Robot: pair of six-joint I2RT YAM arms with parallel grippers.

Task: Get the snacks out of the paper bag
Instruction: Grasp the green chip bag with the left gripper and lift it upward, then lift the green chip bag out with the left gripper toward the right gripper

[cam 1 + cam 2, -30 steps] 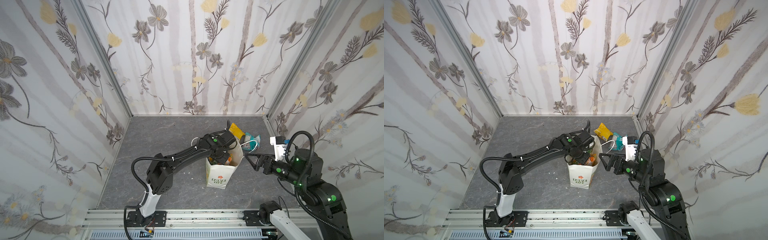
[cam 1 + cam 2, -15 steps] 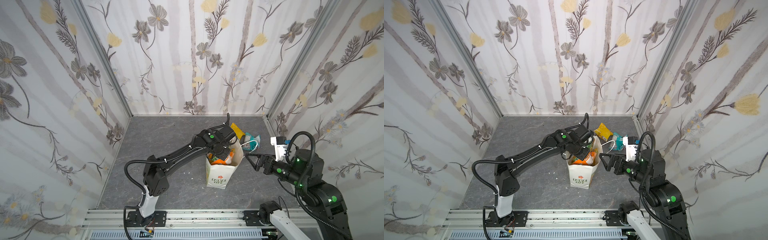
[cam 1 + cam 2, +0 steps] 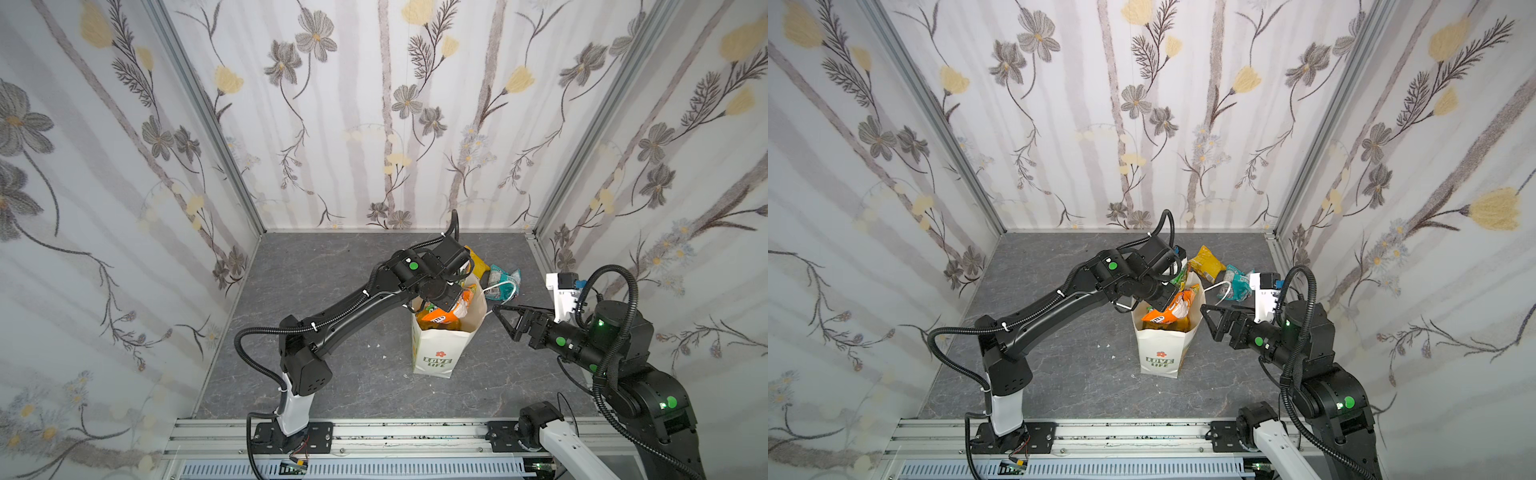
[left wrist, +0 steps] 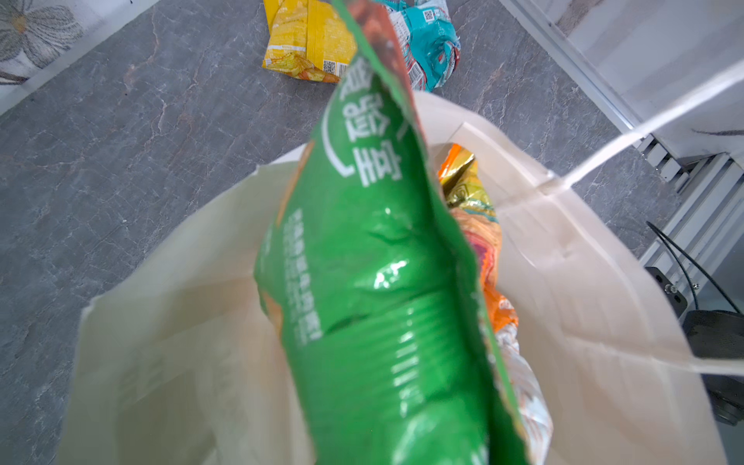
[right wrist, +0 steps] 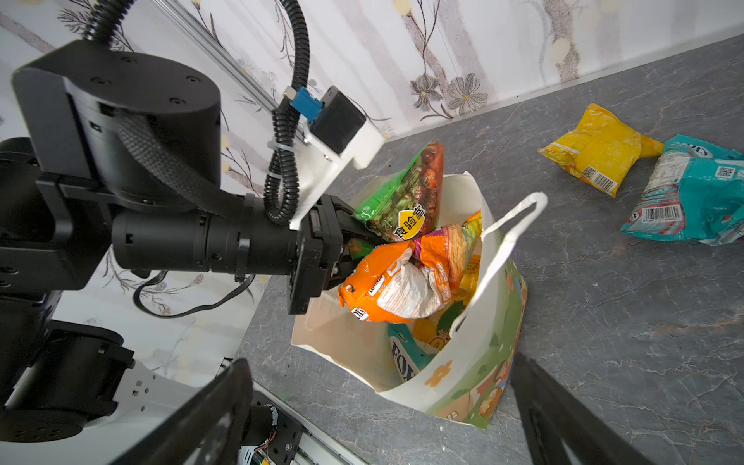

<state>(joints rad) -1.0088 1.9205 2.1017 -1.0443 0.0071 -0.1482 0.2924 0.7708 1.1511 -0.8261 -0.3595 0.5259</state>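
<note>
Left tool [image 5: 356, 235] is clenched on the lower edge of a green packet [image 5: 402, 193], right over the open mouth of the paper bag [image 5: 475, 362]. The right wrist view shows this grip plainly, with the green packet pointing up and away from the bag. In both top views the arm's wrist covers most of it, and only a green strip [image 3: 1179, 276] shows past the black housing. The left wrist view shows none of the tool itself. There the green packet [image 4: 362, 282] fills the middle, with the bag's pale inner walls [image 4: 181, 322] around it.

The bag [image 3: 436, 353] stands upright on the grey table [image 3: 332, 270], between the two arms. Its "LOVE LIFE" front shows only from above. Its colourful side panel and one white cord handle [image 5: 511, 225] show best in the right wrist view. An orange packet [image 3: 444, 316] sticks out of the bag, touching the green one. Deeper in, the right wrist view alone shows a teal packet with lettering [image 5: 402, 354].

Behind the bag, a yellow packet [image 3: 1206, 262] and a teal packet [image 3: 1237, 284] lie on the table just beside each other. Their barcodes can be read only in the wrist views.

Right tool [image 3: 505, 322] hovers just right of the bag's rim, spread wide and gripping nothing. Its two fingers [image 5: 201, 406] frame the bag in its own camera.
</note>
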